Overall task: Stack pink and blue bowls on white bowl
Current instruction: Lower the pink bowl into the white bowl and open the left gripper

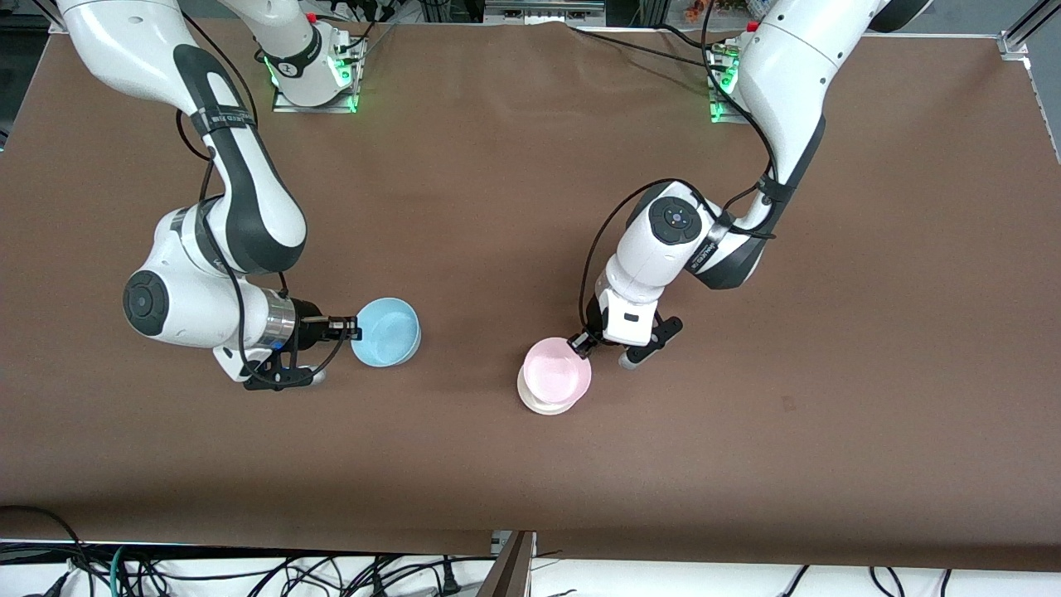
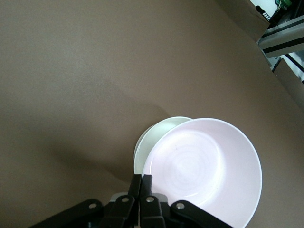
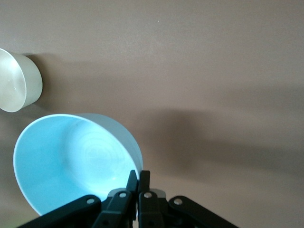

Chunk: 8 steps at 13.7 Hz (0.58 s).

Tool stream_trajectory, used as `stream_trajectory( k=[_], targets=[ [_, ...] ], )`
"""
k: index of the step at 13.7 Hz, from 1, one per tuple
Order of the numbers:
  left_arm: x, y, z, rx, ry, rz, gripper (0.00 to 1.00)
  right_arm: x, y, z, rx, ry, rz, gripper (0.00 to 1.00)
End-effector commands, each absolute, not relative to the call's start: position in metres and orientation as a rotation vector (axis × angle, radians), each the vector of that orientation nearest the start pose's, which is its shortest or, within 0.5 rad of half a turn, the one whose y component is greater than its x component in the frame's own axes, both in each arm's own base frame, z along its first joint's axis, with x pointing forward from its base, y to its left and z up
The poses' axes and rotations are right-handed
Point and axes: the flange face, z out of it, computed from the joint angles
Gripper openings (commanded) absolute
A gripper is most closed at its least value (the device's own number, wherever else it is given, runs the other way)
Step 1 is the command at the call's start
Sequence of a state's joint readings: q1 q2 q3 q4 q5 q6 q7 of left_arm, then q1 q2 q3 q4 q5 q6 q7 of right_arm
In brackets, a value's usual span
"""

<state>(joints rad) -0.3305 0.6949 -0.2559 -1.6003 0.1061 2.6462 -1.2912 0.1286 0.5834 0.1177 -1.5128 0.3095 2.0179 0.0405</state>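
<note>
Left gripper is clamping the pink bowl by its rim, lower centre of the front frame, over the white bowl but offset; it needs centring w/ rim level before letting go. Right gripper is pinching the blue bowl, centre-left, well above the desk. Both held bowls are mouth-up, round, no long axis.

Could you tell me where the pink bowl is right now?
The left end effector holds the pink bowl by its rim over the white bowl, near mid-table, offset and not seated in it.
</note>
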Motion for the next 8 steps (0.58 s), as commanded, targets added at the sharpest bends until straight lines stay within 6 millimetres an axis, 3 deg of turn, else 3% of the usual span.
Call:
stream_trajectory(
  k=[1,4,8],
  targets=[
    [0.636,-0.385,0.269,-3.265,-1.238,-0.304,0.00,0.678,0.186,0.327,-2.797,-0.029,0.169,0.00],
    [0.638,-0.391,0.264,-3.254,-1.236,-0.327,0.00,0.677,0.205,0.330,-2.800,0.043,0.141,0.00],
    [0.638,-0.397,0.254,-3.233,-1.229,-0.353,0.00,0.676,0.212,0.330,-2.802,0.072,0.144,0.00]
  ],
)
